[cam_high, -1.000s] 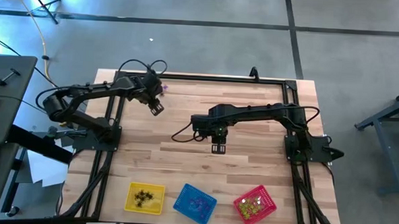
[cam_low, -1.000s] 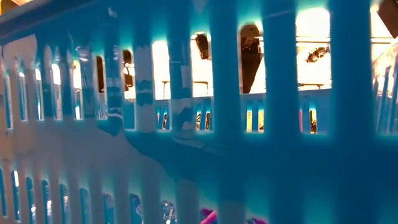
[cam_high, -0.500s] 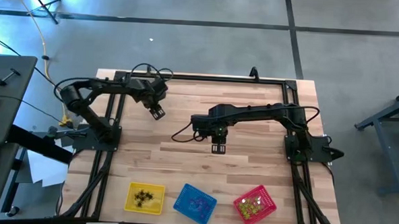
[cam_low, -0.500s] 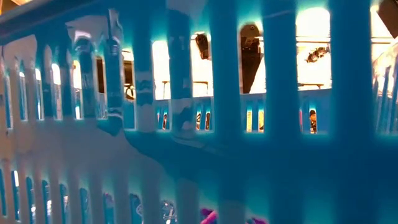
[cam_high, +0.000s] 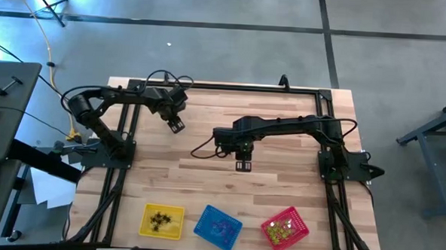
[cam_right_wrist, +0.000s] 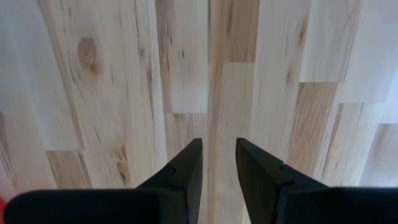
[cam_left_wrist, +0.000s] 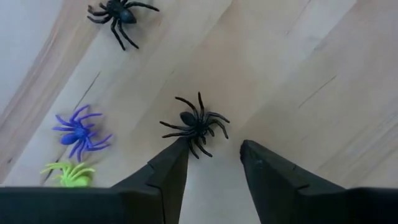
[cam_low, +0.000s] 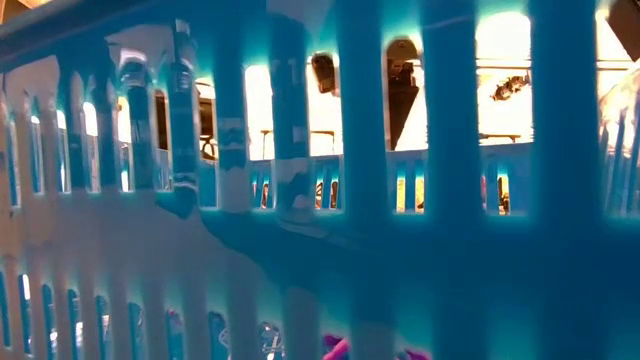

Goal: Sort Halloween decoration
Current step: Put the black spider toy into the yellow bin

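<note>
No brand, label or writing can be read in any view.

The left tool (cam_left_wrist: 213, 149) hangs over the far left part of the wooden bench (cam_high: 280, 195), its two dark fingers (cam_left_wrist: 166, 171) spread apart with a clear gap between them. They hold nothing. A black spider (cam_left_wrist: 194, 123) lies on the wood just ahead of the fingertips, roughly in line with the gap; one finger's tip seems to reach the spider's nearest legs, though I cannot tell if it touches them. A second black spider (cam_left_wrist: 118, 14) lies farther off, and a purple spider (cam_left_wrist: 78, 131) and a yellow-green spider (cam_left_wrist: 68, 173) lie close together to one side, near the bench's edge.

The right tool (cam_right_wrist: 218, 155) waits over the middle of the bench, fingers parted by a narrow gap, empty, with only bare wood beneath it.

Along the near edge stand three mesh baskets: a yellow basket (cam_high: 147, 229) with dark trinkets in it, a blue basket (cam_high: 204, 218) with purple ones, and a red basket (cam_high: 300, 222) with yellow-green ones. The low view looks through the blue basket's slatted wall, where a bit of purple shows at the bottom.
</note>
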### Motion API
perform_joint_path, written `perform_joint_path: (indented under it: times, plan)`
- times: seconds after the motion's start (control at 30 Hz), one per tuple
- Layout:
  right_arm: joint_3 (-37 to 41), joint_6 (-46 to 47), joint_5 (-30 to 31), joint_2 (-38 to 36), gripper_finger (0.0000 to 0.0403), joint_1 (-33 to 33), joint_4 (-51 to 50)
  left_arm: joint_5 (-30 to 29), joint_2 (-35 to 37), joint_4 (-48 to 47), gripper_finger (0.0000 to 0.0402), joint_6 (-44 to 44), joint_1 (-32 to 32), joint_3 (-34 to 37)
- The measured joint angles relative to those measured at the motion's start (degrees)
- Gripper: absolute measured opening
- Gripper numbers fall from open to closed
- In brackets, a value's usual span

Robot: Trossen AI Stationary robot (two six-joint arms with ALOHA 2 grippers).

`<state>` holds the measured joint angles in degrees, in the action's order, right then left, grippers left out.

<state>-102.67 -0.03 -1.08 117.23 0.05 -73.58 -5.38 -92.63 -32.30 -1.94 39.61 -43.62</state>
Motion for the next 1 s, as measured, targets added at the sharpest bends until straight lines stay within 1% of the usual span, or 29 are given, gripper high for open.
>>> perform_joint_path:
  times: [0.1, 0.2, 0.3, 0.43, 0.47, 0.83, 1.0]
  plan:
    - [0.00, 0.00, 0.00, 0.00, 0.0091, 0.00, 0.34, 0.74, 0.01, -0.10, 0.0135, 1.28, 0.93, 0.00]
    - [0.00, -0.01, 0.00, 0.00, 0.0091, 0.00, 0.34, 1.91, 0.01, -0.10, 0.0113, 1.68, 1.99, 0.00]
    - [0.00, -0.01, 0.00, 0.00, 0.0091, 0.00, 0.34, 2.48, -0.04, 0.27, 0.0077, 2.20, 3.14, 0.00]
    - [0.00, -0.01, 0.00, 0.00, 0.0091, 0.00, 0.66, 2.59, -0.04, 0.62, 0.0014, 4.38, 4.26, 0.00]
    - [0.00, -0.01, 0.00, 0.00, 0.0091, 0.00, 0.74, 2.75, -0.04, 0.64, 0.0008, 4.83, 4.52, 0.00]
    - [0.00, -0.01, 0.00, 0.00, 0.0091, 0.00, 0.80, 3.23, 0.04, 0.23, 0.0000, 5.82, 5.01, 0.00]
    - [0.00, -0.01, 0.00, 0.00, 0.0091, 0.00, 0.76, 3.69, 2.55, -0.38, 0.0000, 5.84, 5.04, 0.22]
